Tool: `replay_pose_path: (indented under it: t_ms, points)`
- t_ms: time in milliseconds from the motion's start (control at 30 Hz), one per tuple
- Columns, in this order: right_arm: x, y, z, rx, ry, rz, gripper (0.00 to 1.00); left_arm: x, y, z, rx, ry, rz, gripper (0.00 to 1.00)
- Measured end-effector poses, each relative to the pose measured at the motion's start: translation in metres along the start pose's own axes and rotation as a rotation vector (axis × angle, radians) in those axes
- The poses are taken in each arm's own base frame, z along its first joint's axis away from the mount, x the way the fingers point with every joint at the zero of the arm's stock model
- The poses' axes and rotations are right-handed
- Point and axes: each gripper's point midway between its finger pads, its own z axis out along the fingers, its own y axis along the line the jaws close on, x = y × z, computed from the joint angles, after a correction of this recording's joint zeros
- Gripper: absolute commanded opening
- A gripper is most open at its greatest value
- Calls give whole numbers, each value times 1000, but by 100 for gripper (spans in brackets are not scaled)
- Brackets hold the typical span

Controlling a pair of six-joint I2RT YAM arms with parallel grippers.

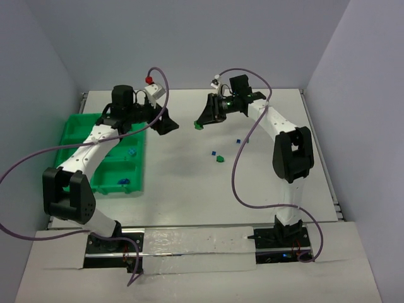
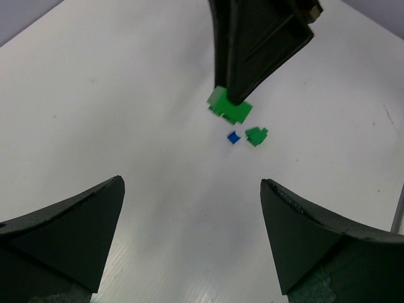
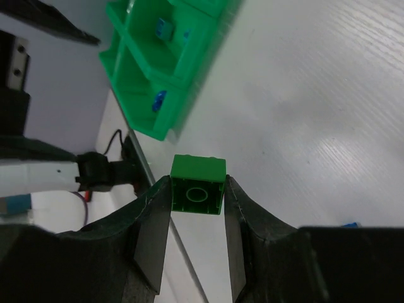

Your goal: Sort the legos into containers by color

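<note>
**Top view:** the left tool is empty with its jaws wide, and the tray lies behind it. The right tool carries a green brick at its tip.

**Left wrist view:** a blue brick and a small green piece lie on the surface, ahead of the open fingers.

**Right wrist view:** the jaws are half closed and clamp the green brick's sides.

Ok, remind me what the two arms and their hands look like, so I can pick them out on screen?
The left arm and right arm match: white links, black joints, black bases. A purple cable loops loosely along each. The left hand and right hand are black, each with two broad wedge-shaped fingers tapering to the tips.
</note>
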Motion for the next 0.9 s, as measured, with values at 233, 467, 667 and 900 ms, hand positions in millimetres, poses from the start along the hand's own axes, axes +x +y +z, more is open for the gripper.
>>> replay_pose_path:
  t_ms: [233,467,667,900]
  points:
    - [-12,1,4,16,-59,173,0,2,-22,43,22,2,-59,94]
    - [-23,-19,3,158,-134,326,0,-5,-8,72,-26,3,-174,89]
    - [-28,-23,0,196,-169,384,0,-15,1,88,-34,-12,-286,84]
    - [-34,-17,-3,193,-189,394,0,-4,5,102,-27,10,-391,81]
